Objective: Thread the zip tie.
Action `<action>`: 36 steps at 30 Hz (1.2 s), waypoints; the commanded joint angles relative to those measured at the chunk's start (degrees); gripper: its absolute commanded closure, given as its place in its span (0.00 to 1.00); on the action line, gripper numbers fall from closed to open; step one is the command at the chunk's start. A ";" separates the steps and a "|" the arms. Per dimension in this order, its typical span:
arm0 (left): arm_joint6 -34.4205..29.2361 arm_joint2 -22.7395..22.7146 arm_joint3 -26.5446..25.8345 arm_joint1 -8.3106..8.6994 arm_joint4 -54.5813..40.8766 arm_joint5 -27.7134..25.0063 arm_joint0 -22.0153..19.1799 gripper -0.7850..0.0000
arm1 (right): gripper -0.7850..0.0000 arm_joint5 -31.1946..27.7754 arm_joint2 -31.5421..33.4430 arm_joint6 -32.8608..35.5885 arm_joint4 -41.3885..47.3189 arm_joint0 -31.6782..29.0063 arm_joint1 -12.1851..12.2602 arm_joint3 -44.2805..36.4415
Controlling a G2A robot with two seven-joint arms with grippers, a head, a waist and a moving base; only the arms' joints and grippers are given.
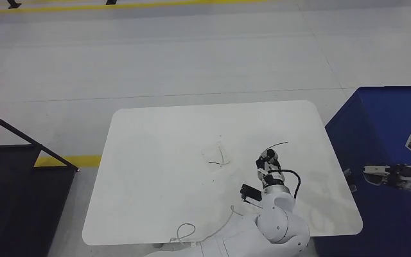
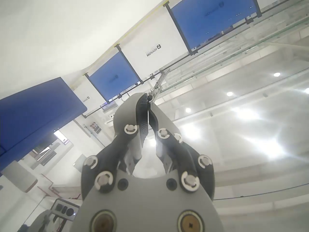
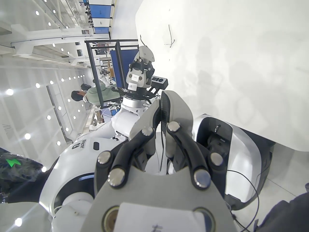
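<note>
In the top view you see the left gripper (image 1: 267,156) over the right half of the bench (image 1: 160,167), clamped on the zip tie (image 1: 280,145). The tie's free length leaves the fingers on a slant, its long axis pointing away from the robot and toward its right. Toward the middle of the bench, apart from that gripper, lie a few loose dark strips (image 1: 218,158) crossed over one another. A white cable loop (image 1: 186,230) rests by the near edge. The right gripper (image 1: 368,170) sits off the bench's right side, in front of a blue partition (image 1: 379,128).

The left wrist view gives you the grip itself. The left gripper (image 2: 147,97) points roughly level across the bench with its fingers pressed together, and a small black bit of the zip tie (image 2: 150,97) is pinched at the very tips. It is seen end-on, so you cannot judge its length here. The blue and white wall panels (image 2: 212,10) behind carry a logo and a short word of print.

In the right wrist view your right gripper (image 3: 162,102) has its fingers drawn close together, and I can make out a thin dark strip between them. Beyond it the left gripper (image 3: 144,50) shows from the side — white stickers on its wrist, print too small to read. The zip tie (image 3: 142,39) pokes out past its fingertips as a thin dark line. The loose dark strips (image 3: 171,36) lie on the bench (image 3: 229,25) just past it.
</note>
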 commanded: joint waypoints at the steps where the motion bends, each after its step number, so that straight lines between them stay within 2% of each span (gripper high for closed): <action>1: -0.99 0.06 0.08 0.22 0.65 0.72 -0.04 1.00 | 1.00 0.00 0.00 0.00 0.00 0.00 0.00 0.00; 3: -2.28 0.59 -0.33 0.80 6.80 1.84 0.41 1.00 | 1.00 0.16 -0.93 -2.31 -0.89 -0.85 -0.16 -2.24; 4: -1.44 1.32 -0.14 1.04 13.03 2.64 0.66 1.00 | 1.00 0.86 -0.93 -3.05 -0.69 -1.30 -0.24 -3.38; 6: 4.91 2.47 -0.36 1.30 29.20 5.14 1.47 1.00 | 1.00 2.75 -0.32 -4.00 -0.41 -2.02 -0.32 -5.18; 9: 12.36 5.77 -2.67 2.09 51.48 12.38 3.21 1.00 | 1.00 5.05 0.89 -5.89 -0.67 -2.94 -0.40 -7.59; 11: 13.68 8.43 -4.18 2.95 58.90 13.70 3.81 1.00 | 1.00 7.32 1.31 -7.37 0.51 -3.49 -0.56 -9.02; 13: 13.26 9.24 -4.40 3.68 64.78 15.62 4.54 1.00 | 1.00 9.64 1.56 -7.38 1.98 -3.84 -0.61 -10.61; 15: 13.09 9.24 -4.49 4.30 68.55 17.34 5.29 1.00 | 1.00 10.04 1.72 -8.54 1.34 -4.07 -0.61 -12.03; 22: 13.09 9.24 -4.49 4.30 68.55 17.34 5.29 1.00 | 1.00 10.15 1.36 -9.54 2.04 -4.17 -0.72 -12.25; 23: 10.61 9.24 -3.85 4.52 69.71 18.35 5.33 1.00 | 1.00 10.64 1.22 -9.99 2.44 -4.21 -0.74 -12.74; 25: 8.68 9.24 -2.25 4.72 75.11 24.42 5.98 1.00 | 1.00 11.33 0.70 -10.24 3.12 -4.73 -0.81 -14.54; 27: 6.16 9.24 -2.00 4.80 78.46 27.95 6.46 1.00 | 1.00 11.87 0.12 -10.81 3.40 -6.09 -1.03 -16.37; 29: 6.83 9.24 -1.64 4.78 82.76 32.05 6.63 1.00 | 1.00 12.06 0.02 -11.78 3.77 -7.80 -1.37 -17.64; 34: 5.86 9.24 -2.36 5.12 83.55 33.16 7.33 1.00 | 1.00 11.12 0.73 -15.01 4.51 -12.51 -2.46 -19.54; 36: 6.86 9.24 -2.53 5.19 83.35 33.84 7.39 1.00 | 1.00 11.12 0.73 -15.01 4.51 -12.51 -2.46 -19.54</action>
